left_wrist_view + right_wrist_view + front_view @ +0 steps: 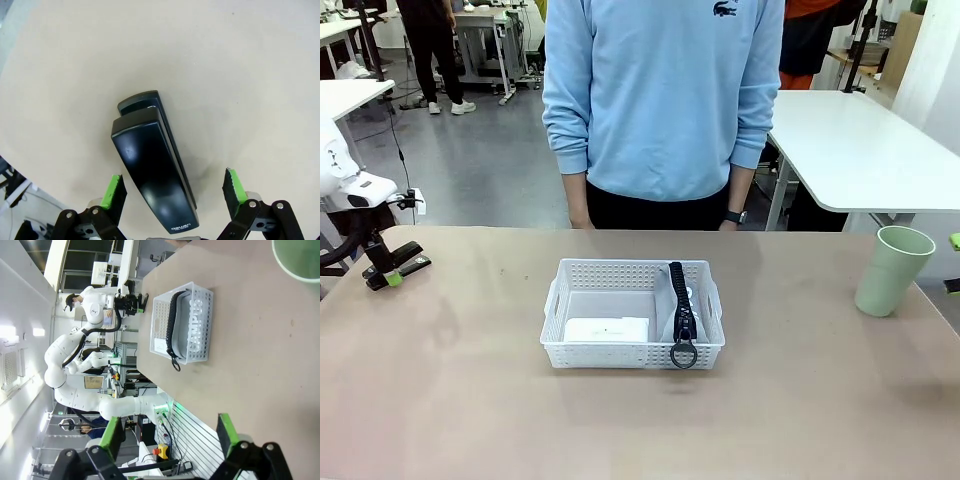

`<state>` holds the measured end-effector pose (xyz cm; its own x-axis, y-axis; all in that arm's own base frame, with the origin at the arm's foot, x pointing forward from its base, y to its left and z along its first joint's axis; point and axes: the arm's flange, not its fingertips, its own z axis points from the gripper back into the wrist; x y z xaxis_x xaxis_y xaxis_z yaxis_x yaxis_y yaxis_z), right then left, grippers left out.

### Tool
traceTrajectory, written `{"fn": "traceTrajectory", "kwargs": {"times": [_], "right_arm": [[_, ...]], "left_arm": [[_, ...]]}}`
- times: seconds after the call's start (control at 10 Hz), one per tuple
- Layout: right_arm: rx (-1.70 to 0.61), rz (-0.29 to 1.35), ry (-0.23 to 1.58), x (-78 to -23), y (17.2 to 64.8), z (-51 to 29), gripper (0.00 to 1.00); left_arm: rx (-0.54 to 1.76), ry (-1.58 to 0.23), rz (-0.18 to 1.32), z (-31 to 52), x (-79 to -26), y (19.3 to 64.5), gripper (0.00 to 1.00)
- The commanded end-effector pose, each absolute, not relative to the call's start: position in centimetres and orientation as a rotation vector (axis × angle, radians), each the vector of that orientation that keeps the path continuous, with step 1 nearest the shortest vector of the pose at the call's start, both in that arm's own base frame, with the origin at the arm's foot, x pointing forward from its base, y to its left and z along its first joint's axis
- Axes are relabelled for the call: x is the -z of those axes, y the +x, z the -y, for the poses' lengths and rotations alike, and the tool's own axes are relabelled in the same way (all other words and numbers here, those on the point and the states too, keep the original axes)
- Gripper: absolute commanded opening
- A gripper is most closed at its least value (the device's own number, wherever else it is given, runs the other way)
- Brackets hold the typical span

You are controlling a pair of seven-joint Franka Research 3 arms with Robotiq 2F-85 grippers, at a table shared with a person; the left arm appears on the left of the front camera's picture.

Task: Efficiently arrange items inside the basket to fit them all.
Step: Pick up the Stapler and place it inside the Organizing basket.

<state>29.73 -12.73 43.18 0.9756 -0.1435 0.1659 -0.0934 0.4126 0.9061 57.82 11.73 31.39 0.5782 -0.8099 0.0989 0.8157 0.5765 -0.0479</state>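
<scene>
The basket (620, 356) sat near the middle of the tabletop (500, 420), in front of a person (660, 100) who stood at the far edge. Inside it, a small white box (607, 329) lay flat in the front left part. A grey pouch (678, 310) stood on edge along the right side, with its black zipper on top and its ring pull hanging at the front wall.

The green cup (895, 270) stood upright on the right of the tabletop, well apart from the basket. The black stapler (150, 160) lay on the tabletop at the far left.

The left gripper (174, 186) hung right over the stapler, its jaws wide and one green pad on each side, neither seen to touch it. The right gripper (169, 432) had its jaws wide with nothing between them.
</scene>
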Motion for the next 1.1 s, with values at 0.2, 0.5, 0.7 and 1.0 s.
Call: {"fn": "traceTrajectory", "kwargs": {"times": [0.2, 0.5, 0.7, 1.0], "right_arm": [[0.02, 0.256, 1.168, -43.41, 29.91, 12.74, 1.0], [0.02, 0.256, 1.168, -43.41, 29.91, 12.74, 1.0], [0.02, 0.256, 1.168, -43.41, 29.91, 12.74, 1.0], [0.02, 0.256, 1.168, -43.41, 29.91, 12.74, 1.0]], "left_arm": [[0.922, -0.083, 0.07, -11.31, -30.99, 58.77, 1.0], [0.918, -0.055, 0.042, -11.26, -30.64, 59.11, 0.41], [0.919, -0.04, 0.025, -11.18, -30.52, 59.01, 0.0], [0.922, -0.035, 0.013, -11.16, -30.85, 58.64, 0.03]]}}
